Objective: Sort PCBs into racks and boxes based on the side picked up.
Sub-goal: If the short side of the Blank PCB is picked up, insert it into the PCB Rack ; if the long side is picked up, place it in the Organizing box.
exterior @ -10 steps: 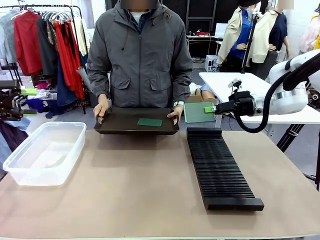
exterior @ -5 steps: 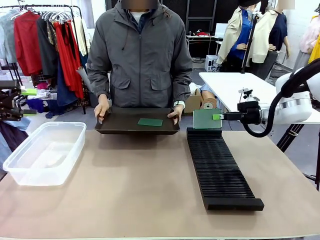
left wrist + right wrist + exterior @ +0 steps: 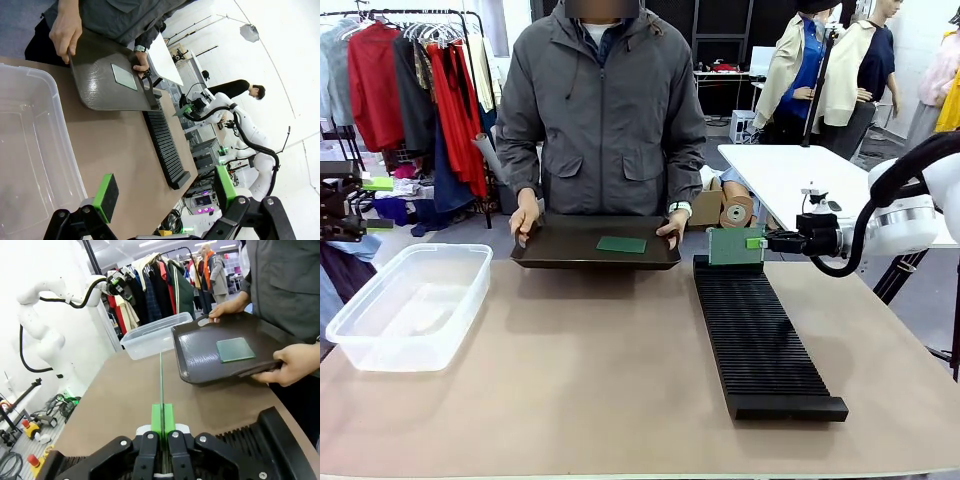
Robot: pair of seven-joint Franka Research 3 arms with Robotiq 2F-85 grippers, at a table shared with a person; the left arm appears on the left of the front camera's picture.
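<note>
From the front, the right fingers (image 3: 754,242) clench an upright PCB (image 3: 735,246) at the rack's (image 3: 760,335) far end; their wrist camera shows it edge-on. The left wrist view shows the left fingers (image 3: 106,197) spread apart beside the clear box (image 3: 30,150). Another PCB (image 3: 621,244) lies on the person's tray (image 3: 560,250).

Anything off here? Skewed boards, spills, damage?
Nothing stands out. The right tool grips one PCB upright above the far end of the rack; the other PCB lies flat on the tray the person holds. Rack and tub sit flat on the table.
</note>
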